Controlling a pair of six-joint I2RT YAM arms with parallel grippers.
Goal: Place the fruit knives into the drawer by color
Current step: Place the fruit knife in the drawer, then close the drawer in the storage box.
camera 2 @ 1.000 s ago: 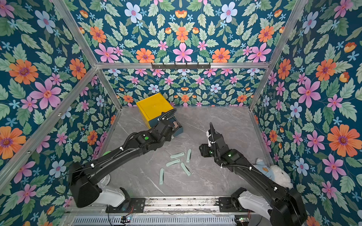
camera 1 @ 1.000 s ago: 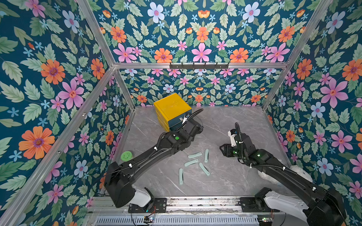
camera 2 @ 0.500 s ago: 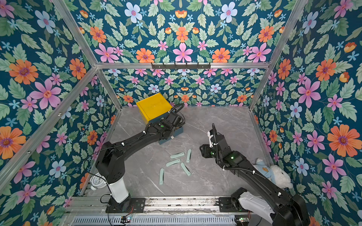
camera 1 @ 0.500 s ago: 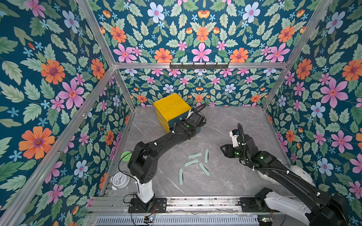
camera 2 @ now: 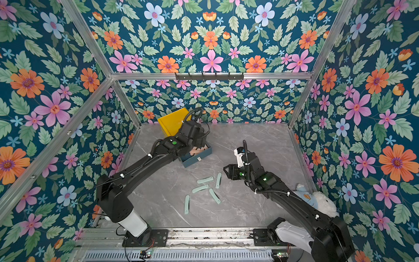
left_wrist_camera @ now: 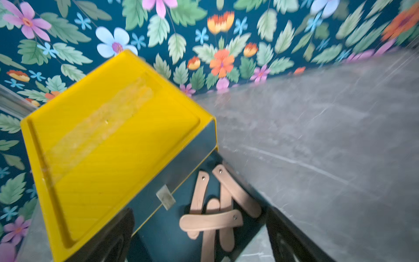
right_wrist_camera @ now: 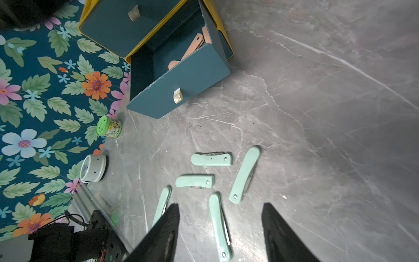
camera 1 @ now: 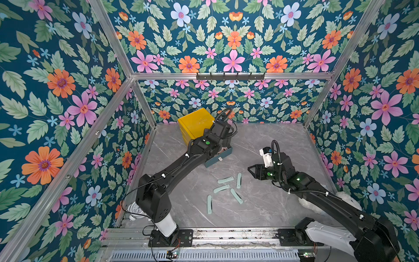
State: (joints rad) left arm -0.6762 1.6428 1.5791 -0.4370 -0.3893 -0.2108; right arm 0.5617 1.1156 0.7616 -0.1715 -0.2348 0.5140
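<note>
Got matte pink knives (left_wrist_camera: 210, 221) piled in a boxy teal drawer (right_wrist_camera: 181, 84), between the left gripper's (left_wrist_camera: 199, 211) spread jaws. Also got slim curved mint knives (right_wrist_camera: 244, 174) near the right gripper (right_wrist_camera: 220, 205), jaws apart.

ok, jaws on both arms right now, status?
Left gripper: jaws open, empty, over the open drawer.
Right gripper: jaws open, empty, near the mint knives.

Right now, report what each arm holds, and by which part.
Nothing. The left gripper is open over the drawer; the right gripper open near the mint knives.
</note>
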